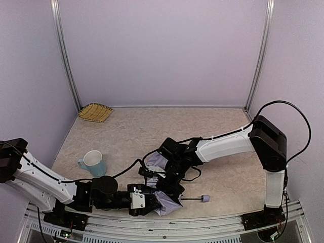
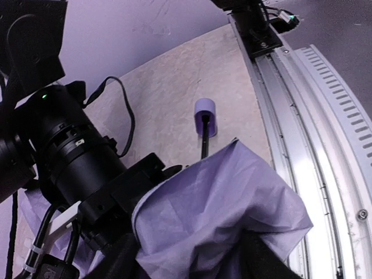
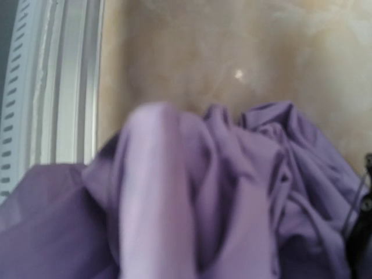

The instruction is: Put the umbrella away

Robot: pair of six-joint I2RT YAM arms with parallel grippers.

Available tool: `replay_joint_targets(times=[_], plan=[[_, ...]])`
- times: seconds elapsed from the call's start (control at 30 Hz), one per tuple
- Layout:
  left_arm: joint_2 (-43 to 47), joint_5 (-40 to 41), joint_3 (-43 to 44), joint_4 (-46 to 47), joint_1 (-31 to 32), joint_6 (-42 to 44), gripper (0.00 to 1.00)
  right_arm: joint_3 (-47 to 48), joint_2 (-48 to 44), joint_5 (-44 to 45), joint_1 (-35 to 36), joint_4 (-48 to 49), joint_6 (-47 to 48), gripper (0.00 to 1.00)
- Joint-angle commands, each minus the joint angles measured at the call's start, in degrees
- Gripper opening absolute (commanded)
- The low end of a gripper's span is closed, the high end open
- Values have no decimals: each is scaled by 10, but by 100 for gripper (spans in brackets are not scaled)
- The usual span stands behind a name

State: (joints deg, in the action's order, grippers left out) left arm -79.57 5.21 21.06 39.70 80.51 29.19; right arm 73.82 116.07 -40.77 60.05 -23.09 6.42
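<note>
Umbrella [image 1: 168,203] fabric lies crumpled on the table [image 1: 152,129] close to the near rail [image 1: 212,221], between the two grippers. Its thin black shaft [image 1: 191,198] sticks out to the right, flat on the table, and ends in a small lavender handle [image 1: 205,198].

The left arm lies low and stretched along the near edge, its forearm almost level, with the wrist pointing right at the bunched cloth. The left gripper [image 1: 154,199] is pushed into the near side of the fabric. In the left wrist view its dark fingers [image 2: 264,263] stand apart with a fold of lavender cloth draped between and over them; whether they press on it I cannot tell.

The right arm rises from its base at the right, bends sharply at the elbow, then reaches left and down across the table. Its wrist tips steeply over the far side of the pile, and the right gripper [image 1: 171,181] is buried among the folds. Its wrist view is filled with blurred lavender cloth, so its fingers are hidden, and I cannot tell if they pinch anything.

A pale blue mug [image 1: 94,163] stands upright to the left, well apart from the umbrella. A woven basket [image 1: 95,112] sits in the far left corner.
</note>
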Motion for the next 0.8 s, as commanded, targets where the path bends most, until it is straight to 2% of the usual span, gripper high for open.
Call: replay_joint_targets(times=[0.0,0.07,0.1,0.17,0.3,0.33,0.4,0.47,0.5,0.77], plan=[[-31,2,13,98,-30,20,31,-15,41,-8,2,-22,-11,0],[-27,3,14,106,-31,0,2,-16,38,-11,2,-7,-14,0],[-20,-2,14,100,-32,-9,0,-11,35,-7,2,-8,-14,0],[1,-19,14,64,-33,-14,0,0,23,21,2,-13,-20,7],[57,-23,-8,5,-29,-39,0,17,-24,59,2,-12,-33,39],[68,-24,-18,2,-28,-46,0,22,-37,67,3,-15,-37,43],[82,-29,-32,-3,-25,-60,0,35,-62,80,2,-25,-44,62],[85,-34,-46,-2,-24,-69,0,43,-88,94,2,-37,-52,93],[82,-36,-51,1,-24,-67,0,43,-102,99,2,-38,-53,99],[63,-63,-35,-44,1,-60,0,66,-205,142,2,-89,-44,100]])
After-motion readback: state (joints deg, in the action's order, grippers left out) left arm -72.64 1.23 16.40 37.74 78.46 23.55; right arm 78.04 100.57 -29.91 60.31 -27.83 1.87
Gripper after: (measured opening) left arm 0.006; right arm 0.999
